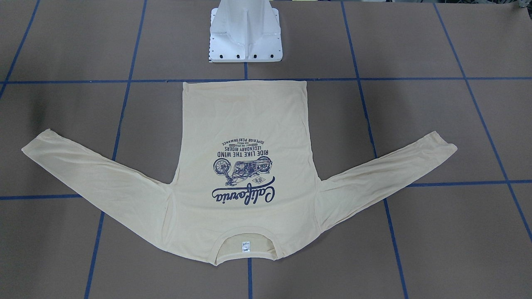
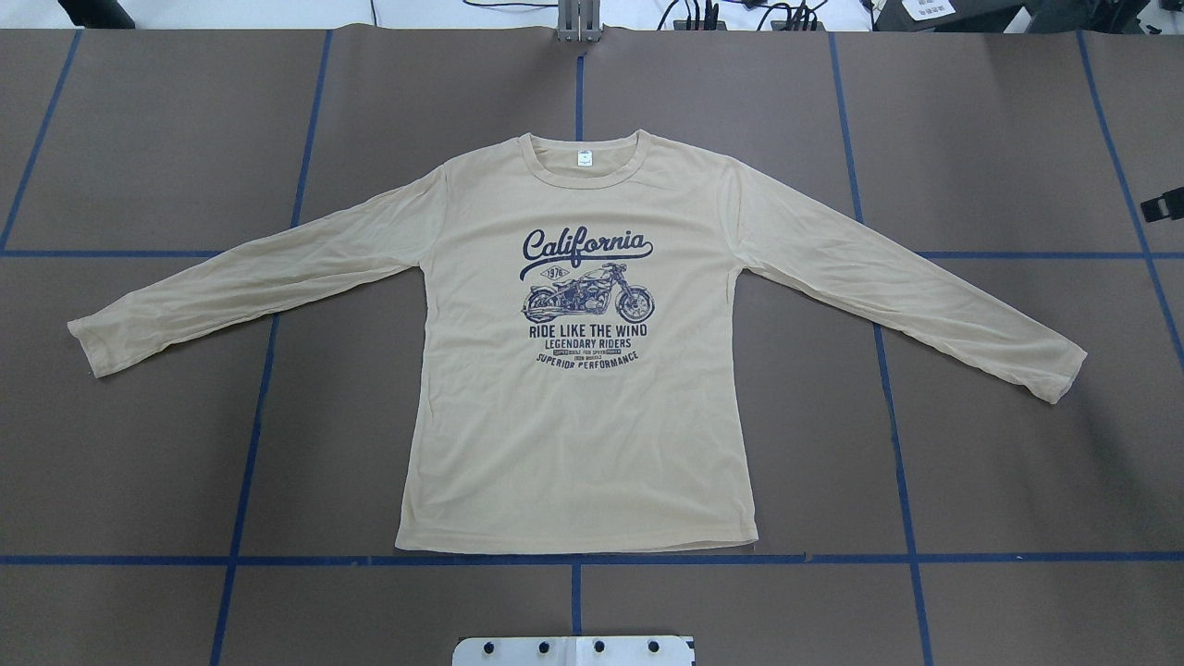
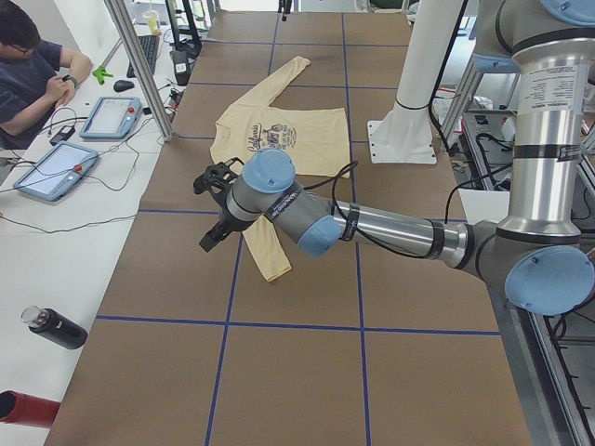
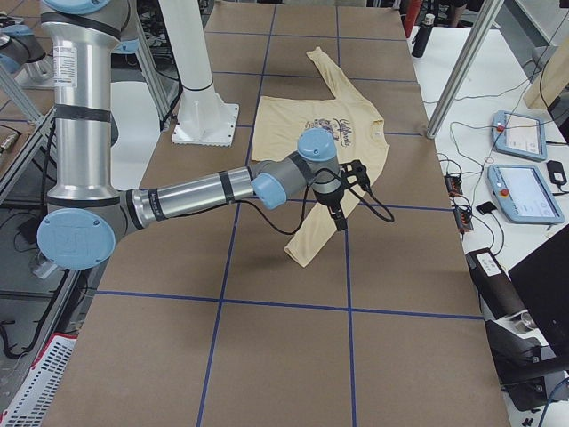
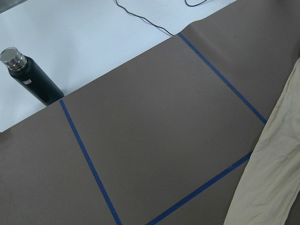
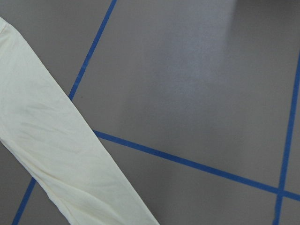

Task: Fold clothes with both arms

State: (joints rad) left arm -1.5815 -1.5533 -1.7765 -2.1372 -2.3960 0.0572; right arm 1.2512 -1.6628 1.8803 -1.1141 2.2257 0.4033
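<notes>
The shirt (image 2: 573, 444) lies flat and print-up at the centre of the overhead view. Its hem is lowest in frame, just above a blue tape line (image 2: 277, 560) and nearest the white pedestal base (image 2: 573, 650). I judge it is spread this way so that each of the 2 sleeves can be folded in over the body; no fold is made.

The left sleeve (image 2: 250, 277) slants to mid-left and the right sleeve (image 2: 906, 287) to mid-right. Both cuffs stop short of the frame edges, with bare desk (image 2: 185, 139) all round for sweeping.

In the side views the left claw (image 3: 210, 209) and right claw (image 4: 347, 194) each hang beside a sleeve, apparently clear of the cloth. Both are spread wide open.

A black bottle (image 5: 30, 77) stands upper left in the left wrist view, well apart. The neckline (image 2: 581, 176) is farthest, near the top.
</notes>
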